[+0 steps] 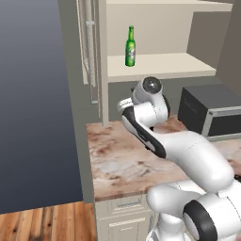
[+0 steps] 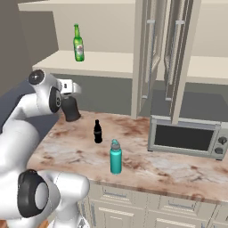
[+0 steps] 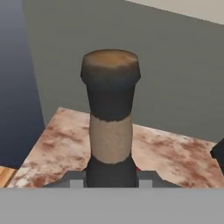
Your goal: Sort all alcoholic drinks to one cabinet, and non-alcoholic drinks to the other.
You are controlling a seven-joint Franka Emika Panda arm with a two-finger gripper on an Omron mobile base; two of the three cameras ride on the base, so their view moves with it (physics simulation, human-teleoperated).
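My gripper (image 2: 69, 99) is shut on the neck of the squat black bottle (image 2: 71, 111), near the counter's back left corner. In the hand view the bottle's thin neck and brown cap (image 3: 110, 109) rise right between my fingertips (image 3: 146, 177). A slim green beer bottle (image 1: 130, 46) (image 2: 78, 43) stands upright on the lower shelf of the open left cabinet. The small black cola bottle (image 2: 97, 132) and the teal bottle with a grey cap (image 2: 116, 156) stand on the marble counter (image 2: 67, 147), to the right of my hand.
A microwave (image 2: 187, 138) (image 1: 212, 110) sits on the counter at the right. Open cabinet doors (image 2: 153, 58) hang above it, with a second shelf (image 2: 205, 71) behind them. The counter's left edge drops to a wooden floor (image 1: 42, 219).
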